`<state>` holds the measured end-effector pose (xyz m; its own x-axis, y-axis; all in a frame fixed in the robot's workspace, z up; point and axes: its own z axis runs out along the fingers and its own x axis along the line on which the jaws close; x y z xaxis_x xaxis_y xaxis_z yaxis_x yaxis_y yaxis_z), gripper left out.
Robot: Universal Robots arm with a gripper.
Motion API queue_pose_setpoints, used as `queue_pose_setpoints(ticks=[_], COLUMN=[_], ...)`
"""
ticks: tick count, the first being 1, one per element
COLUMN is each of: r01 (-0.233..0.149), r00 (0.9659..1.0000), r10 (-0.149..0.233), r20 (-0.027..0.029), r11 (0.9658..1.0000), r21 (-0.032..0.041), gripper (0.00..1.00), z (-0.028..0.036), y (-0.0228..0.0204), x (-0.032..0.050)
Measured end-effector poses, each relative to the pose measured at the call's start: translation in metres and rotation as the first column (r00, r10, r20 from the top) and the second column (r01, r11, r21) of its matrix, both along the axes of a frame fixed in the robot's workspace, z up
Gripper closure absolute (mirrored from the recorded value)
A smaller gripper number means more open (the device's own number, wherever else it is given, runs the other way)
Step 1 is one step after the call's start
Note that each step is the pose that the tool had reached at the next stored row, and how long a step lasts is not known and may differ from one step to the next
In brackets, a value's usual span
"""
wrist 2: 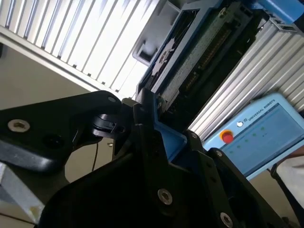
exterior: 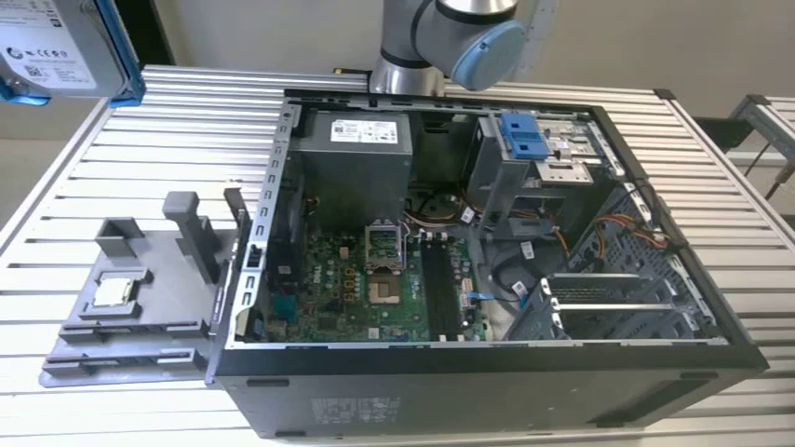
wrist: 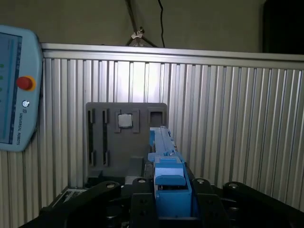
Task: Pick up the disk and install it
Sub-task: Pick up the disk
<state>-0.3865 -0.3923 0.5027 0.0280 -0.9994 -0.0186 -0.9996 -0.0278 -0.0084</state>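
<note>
The fingers (wrist: 141, 190) are gripping the disk (exterior: 56, 47) by its blue bracket, closed tight on both sides in the first wrist view; in the exterior view it is hanging above the desk (exterior: 174, 121) at the exterior view's left, well apart from the open computer case (exterior: 497, 372); a grey tray (exterior: 137, 321) is lying beside the case.

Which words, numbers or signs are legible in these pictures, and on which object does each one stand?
On the disk, at the exterior view's upper left: white label with black print, too small to read.
On the power supply inside the computer case: white label, too small to read.
On the teach pendant: a maker's name in small white capitals near the red button; screen lines unreadable.
</note>
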Motion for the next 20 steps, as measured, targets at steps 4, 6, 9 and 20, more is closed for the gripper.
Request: queue_pose_setpoints(ticks=[4,6,9,20], r01=[0.000,0.000,0.000,0.000], r00=[1.0000,1.0000,1.0000,1.0000], r10=[0.000,0.000,0.000,0.000], r20=[-0.0013,-0.0016,-0.0023,-0.0047], r11=[1.0000,1.0000,1.0000,1.0000], r21=[-0.0001,-0.0001,0.0000,-0.0001], gripper=[1.00,1.00,1.00,1.00], z=[0.0001,0.0000,0.0000,0.0001], y=[0.0000,0.0000,0.0001,0.0003], x=[0.0181,0.0275,0.0411,0.0910])
